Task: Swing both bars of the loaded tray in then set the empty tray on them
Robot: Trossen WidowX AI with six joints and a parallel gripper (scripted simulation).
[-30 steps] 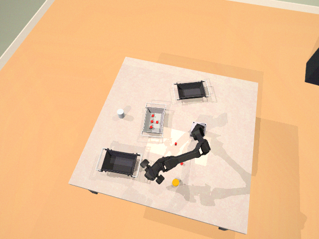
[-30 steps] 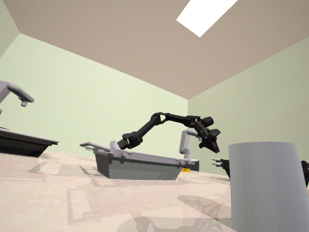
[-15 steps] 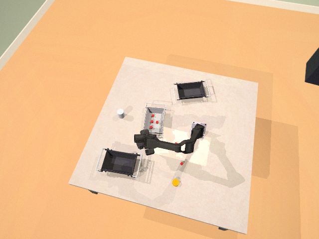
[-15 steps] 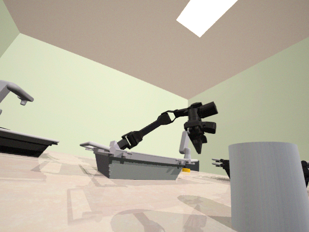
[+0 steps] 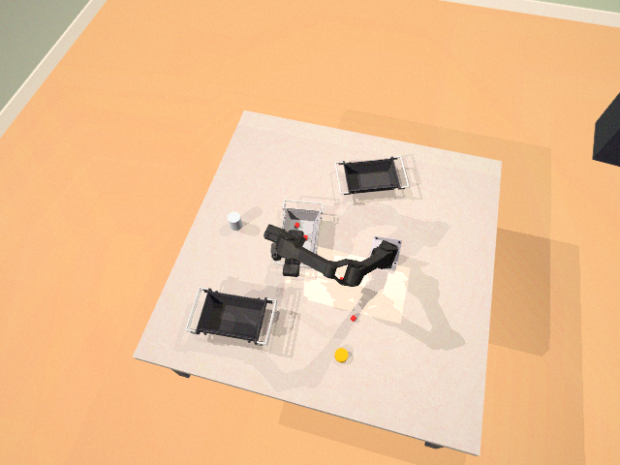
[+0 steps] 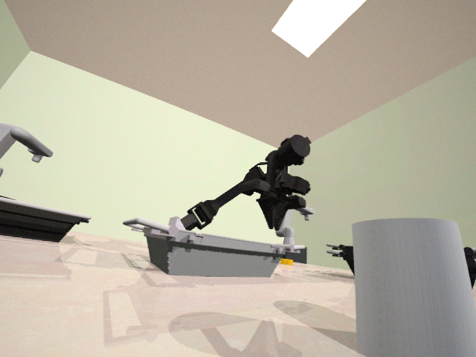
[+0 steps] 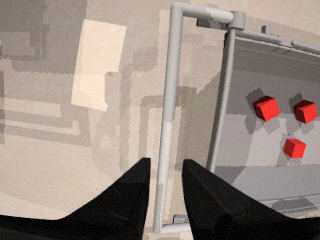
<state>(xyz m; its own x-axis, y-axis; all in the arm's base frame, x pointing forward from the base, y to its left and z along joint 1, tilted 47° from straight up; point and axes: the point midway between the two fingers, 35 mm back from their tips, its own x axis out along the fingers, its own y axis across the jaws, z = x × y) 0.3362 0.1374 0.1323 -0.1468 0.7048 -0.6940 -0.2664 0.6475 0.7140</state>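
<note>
The grey loaded tray (image 5: 316, 231) (image 6: 222, 257) (image 7: 280, 175) stands level with red blocks (image 5: 296, 225) (image 7: 266, 108) inside. Its far wire bar (image 5: 302, 201) (image 6: 153, 223) is swung out. Its near bar (image 6: 301, 247) (image 7: 170, 100) is also swung out over its end. My gripper (image 6: 274, 228) (image 7: 166, 166) points down above the near end, slightly open and empty. The near bar shows between the fingertips in the wrist view, below them. In the top view the hand hides the fingertips and part of this tray. Two black empty trays stand apart, one front left (image 5: 232, 316), one at the back (image 5: 372, 178).
A pale cylinder (image 5: 233, 221) (image 6: 411, 284) stands left of the loaded tray. Two loose red blocks lie on the table, one in the open (image 5: 353, 318) and one beside the arm (image 5: 341, 278). A yellow disc (image 5: 341, 355) (image 6: 286, 261) lies nearer the front edge.
</note>
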